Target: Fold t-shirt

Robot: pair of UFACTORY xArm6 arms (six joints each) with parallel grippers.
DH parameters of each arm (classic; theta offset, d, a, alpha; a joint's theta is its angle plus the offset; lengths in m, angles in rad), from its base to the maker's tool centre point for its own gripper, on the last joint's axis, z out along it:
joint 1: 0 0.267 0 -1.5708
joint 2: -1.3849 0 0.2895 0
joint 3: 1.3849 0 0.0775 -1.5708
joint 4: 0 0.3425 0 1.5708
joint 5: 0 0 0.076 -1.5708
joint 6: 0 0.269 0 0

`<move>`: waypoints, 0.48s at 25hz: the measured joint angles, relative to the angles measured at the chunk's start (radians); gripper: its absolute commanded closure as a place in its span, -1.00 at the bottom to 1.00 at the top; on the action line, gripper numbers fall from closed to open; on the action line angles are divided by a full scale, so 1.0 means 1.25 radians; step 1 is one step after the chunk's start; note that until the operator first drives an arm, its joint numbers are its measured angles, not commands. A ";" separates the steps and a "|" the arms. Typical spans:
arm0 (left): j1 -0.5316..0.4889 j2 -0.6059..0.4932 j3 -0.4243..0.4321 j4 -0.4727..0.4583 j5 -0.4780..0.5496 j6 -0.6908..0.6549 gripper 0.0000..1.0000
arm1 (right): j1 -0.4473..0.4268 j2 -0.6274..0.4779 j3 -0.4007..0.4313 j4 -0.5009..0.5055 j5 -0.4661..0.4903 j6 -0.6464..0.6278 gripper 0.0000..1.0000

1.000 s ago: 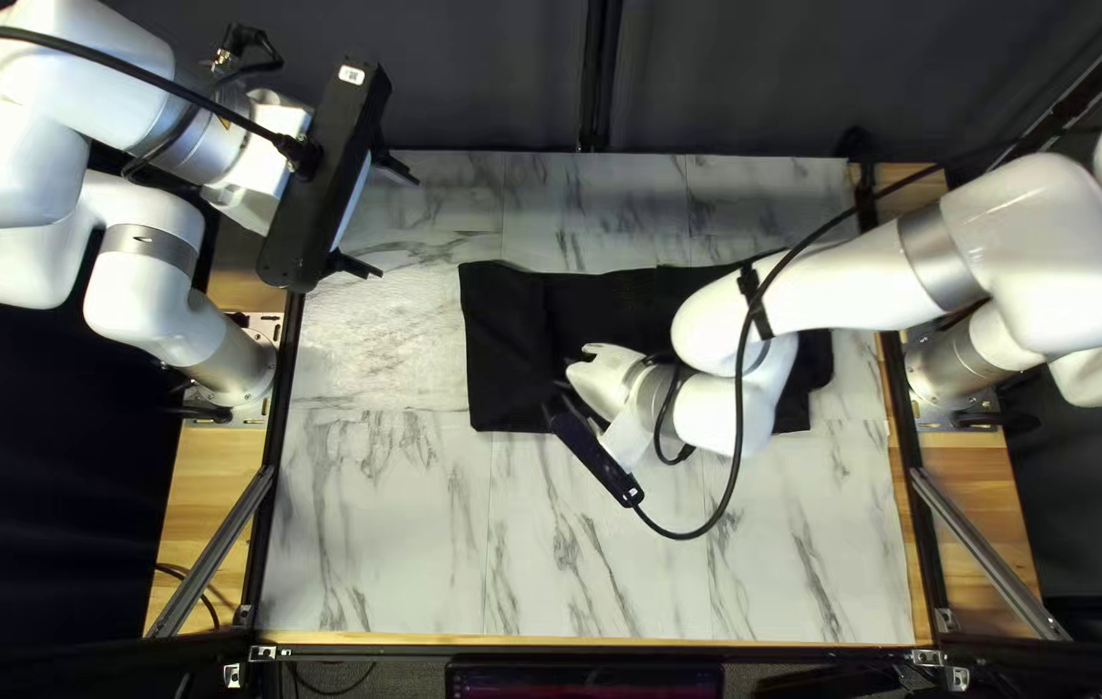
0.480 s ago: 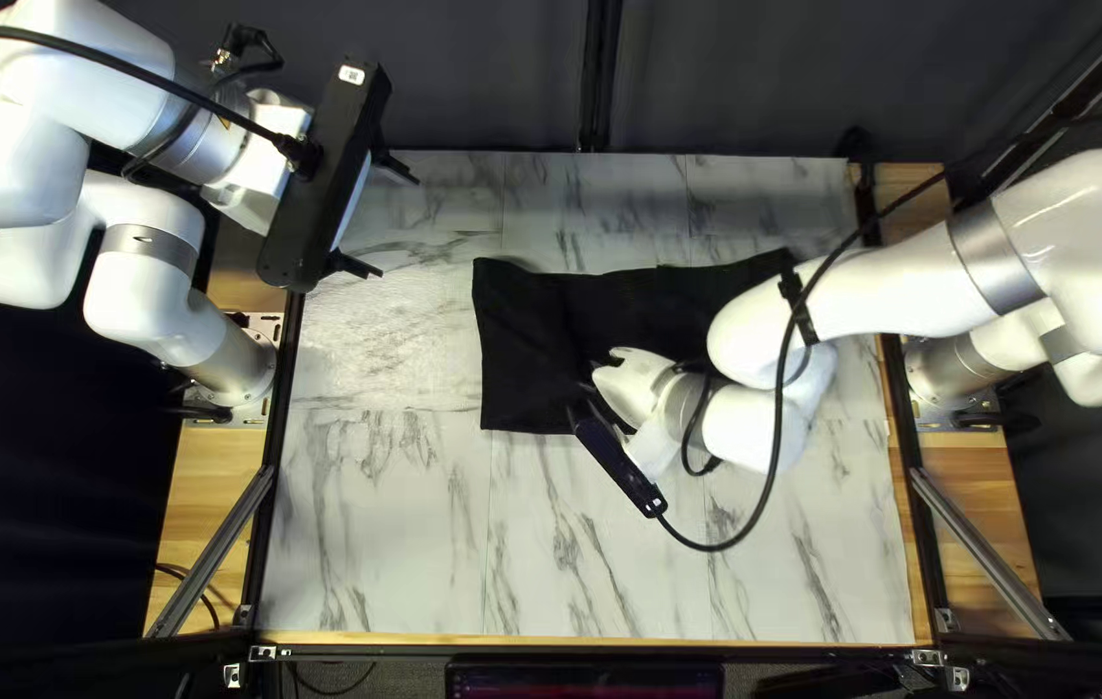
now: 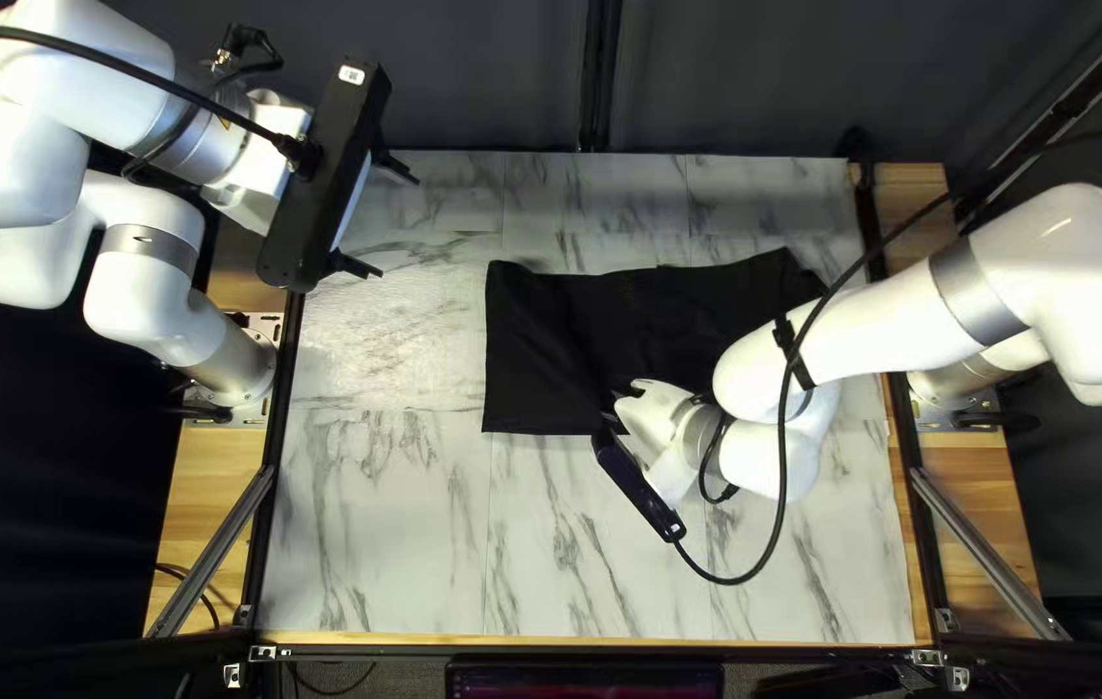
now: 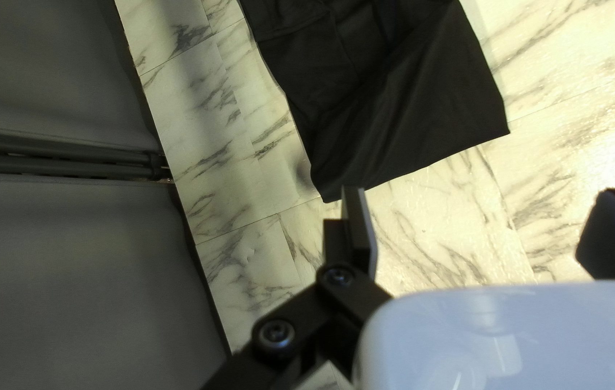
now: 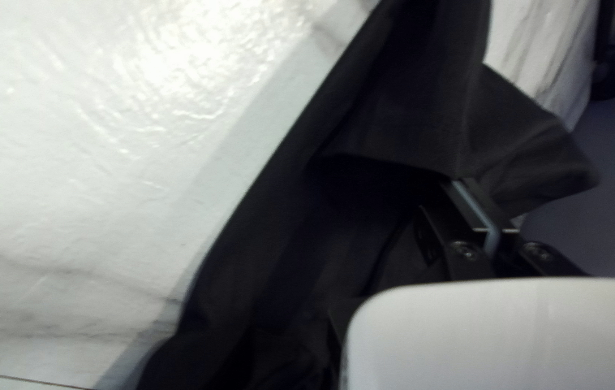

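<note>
A dark grey curtain (image 3: 732, 78) hangs behind the counter (image 3: 383, 531), whose white top has grey, marble-like veins and thin straight seams.

At the left edge stands the left arm (image 3: 143, 272), white and glossy with grey metal rings, a black cable (image 3: 124, 55) running over its raised part. Its black pincer (image 3: 400, 227) hangs over the counter's far left part, well apart from the cloth. In the left wrist view the fingers (image 4: 360, 231) stand wide apart with nothing between them; a corner of the cloth shows just past one fingertip.

Right of that, around the counter's middle and toward its far side, lies the black cloth t-shirt (image 3: 532, 350). Its left part is spread fairly flat with soft slanting creases, and its near left corner is squarish. Farther right it passes partly behind the other arm.

The right pincer (image 3: 615, 417) is at the near side of the shirt. In the right wrist view its two fingers are close together, clamped on the black cloth, which rises in folds around them; a loose flap juts out past the tips.

The white right arm (image 3: 888, 317) reaches in from the counter's right edge across the shirt's right part, with a looping black cord (image 3: 778, 518) hanging beside it over the bare veined top.
</note>
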 measured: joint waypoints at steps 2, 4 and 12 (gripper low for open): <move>0.000 0.000 0.000 0.000 0.000 0.000 -1.00 | 0.002 0.016 -0.010 -0.006 -0.007 0.008 1.00; 0.000 0.000 0.000 0.000 0.000 0.000 -1.00 | 0.005 0.032 -0.023 -0.009 -0.013 0.013 1.00; 0.000 0.000 0.000 0.000 0.000 0.000 -1.00 | 0.013 0.085 -0.060 -0.030 -0.035 0.036 1.00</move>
